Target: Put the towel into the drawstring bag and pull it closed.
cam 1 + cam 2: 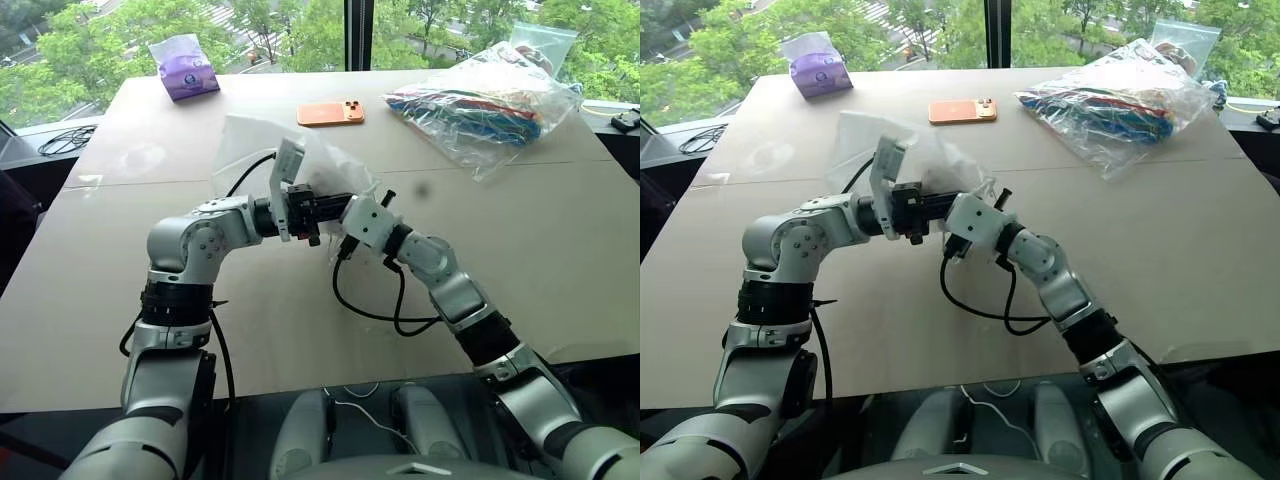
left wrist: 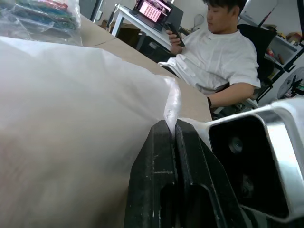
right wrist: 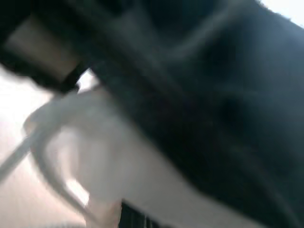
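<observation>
The bag [image 1: 300, 165] hangs above the bench [image 1: 120, 290], its edge clenched in the left pincer [image 2: 172, 135], the right pincer [image 1: 333, 222] clamped beside it — on what I cannot tell — so pull the cord steadily, without tearing thin film.

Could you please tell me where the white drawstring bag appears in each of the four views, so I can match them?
Left eye view: drawstring bag mid-table, behind the two grippers.
Right eye view: same place, slightly further left.
Left wrist view: it spans the left half, edge pinched by the left gripper.
Right wrist view: pale blur, probably the bag.
Shared landmark: orange phone.
</observation>
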